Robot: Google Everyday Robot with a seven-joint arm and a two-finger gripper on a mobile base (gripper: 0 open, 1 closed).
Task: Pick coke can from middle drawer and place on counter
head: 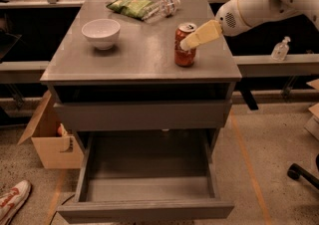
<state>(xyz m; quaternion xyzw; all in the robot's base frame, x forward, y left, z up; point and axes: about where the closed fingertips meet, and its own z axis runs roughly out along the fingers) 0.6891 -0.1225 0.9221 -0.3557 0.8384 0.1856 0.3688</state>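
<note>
1. The coke can stands upright on the table, right of centre; the middle drawer below hangs open, nothing in it.
2. The gripper sits at the can's top; the jaws are open and don't pinch it.
3. I'd keep the jaws wide open and back away clear of the can; a sideways drag could topple it.

The grey desk is carrying four things. The coke can is standing upright near the desk's right edge, right at the tip of the tool, which is reaching in over that edge. A white bowl is sitting well to the left of the tool. Beyond the tool, by the back edge, a green snack bag and a clear plastic bottle are lying side by side, touching.
</note>
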